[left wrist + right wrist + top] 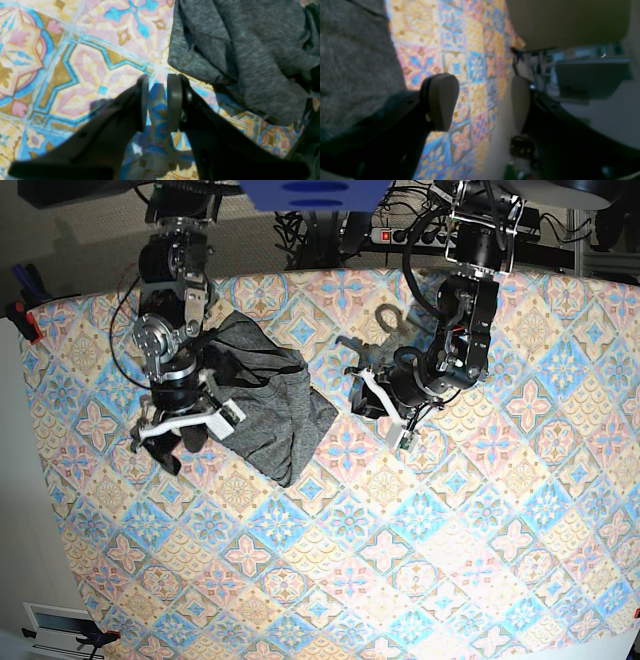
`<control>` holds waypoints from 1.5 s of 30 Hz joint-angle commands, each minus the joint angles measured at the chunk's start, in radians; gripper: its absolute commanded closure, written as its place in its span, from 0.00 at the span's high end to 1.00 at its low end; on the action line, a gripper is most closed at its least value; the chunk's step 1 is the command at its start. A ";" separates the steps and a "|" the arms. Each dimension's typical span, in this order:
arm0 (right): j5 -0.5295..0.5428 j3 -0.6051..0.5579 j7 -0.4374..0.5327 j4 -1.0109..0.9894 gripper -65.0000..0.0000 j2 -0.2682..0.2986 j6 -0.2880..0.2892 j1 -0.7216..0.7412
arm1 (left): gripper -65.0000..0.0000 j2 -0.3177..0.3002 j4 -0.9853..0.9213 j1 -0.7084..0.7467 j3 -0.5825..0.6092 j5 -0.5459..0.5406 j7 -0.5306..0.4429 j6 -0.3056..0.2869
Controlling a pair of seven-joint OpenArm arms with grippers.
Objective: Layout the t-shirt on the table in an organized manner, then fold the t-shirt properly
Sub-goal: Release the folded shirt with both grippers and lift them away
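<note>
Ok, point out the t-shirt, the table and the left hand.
t-shirt (268, 405): base view, middle of the crumpled grey cloth.
table (420, 550): base view, bare patterned cloth.
left hand (158, 80): left wrist view, between its fingertips.

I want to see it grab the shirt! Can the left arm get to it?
Probably yes. The left gripper hangs over bare table just beside the t-shirt, with nothing between them.

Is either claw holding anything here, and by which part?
Nothing is held: the left claw is empty above the table, and the right claw stands open beside the dark grey knit t-shirt.
</note>
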 commanded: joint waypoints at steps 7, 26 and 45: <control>0.303 0.009 0.018 0.014 0.54 0.003 -0.028 0.021 | 0.20 -0.001 0.105 -0.012 0.001 -0.011 -0.019 -0.004; 0.729 0.132 0.084 -0.308 0.54 0.009 -0.026 -0.054 | 0.20 -0.024 0.359 -0.014 0.021 -0.011 0.044 -0.004; 0.728 0.330 0.079 0.003 0.40 0.008 -0.026 -0.149 | 0.04 -0.049 0.491 0.086 0.026 0.348 -0.093 0.030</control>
